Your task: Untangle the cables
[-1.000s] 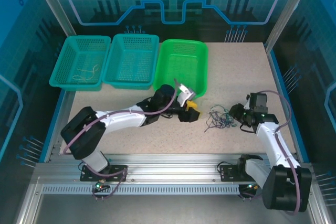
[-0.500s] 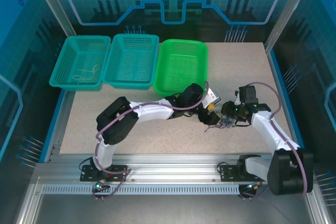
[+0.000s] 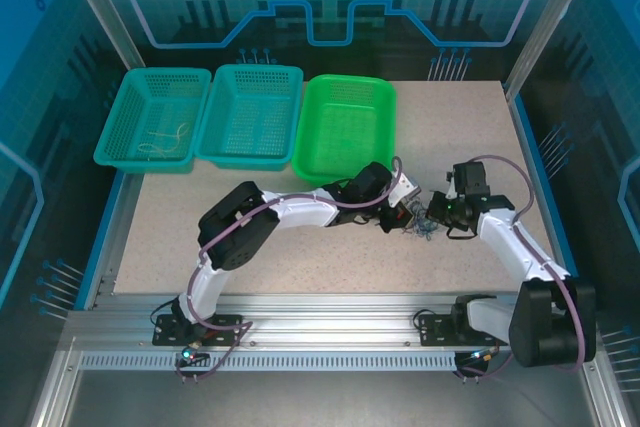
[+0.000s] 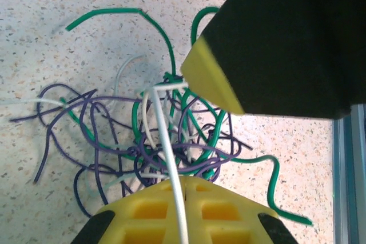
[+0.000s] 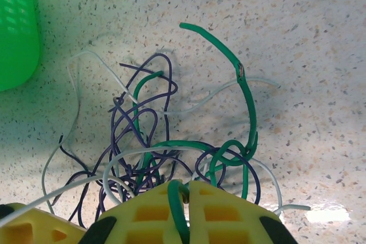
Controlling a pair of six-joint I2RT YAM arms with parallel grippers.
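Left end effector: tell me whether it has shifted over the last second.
Yes. The left end effector went right, from below the green basket's near-right corner out past it to the cable tangle.

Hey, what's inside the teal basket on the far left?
One thin pale cable lies curled on the mesh floor of the far-left teal basket, toward its near side. Nothing overhead covers the inside.

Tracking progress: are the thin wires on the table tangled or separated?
Tangled: the thin purple, green and white cables loop through each other in one clump on the speckled table.
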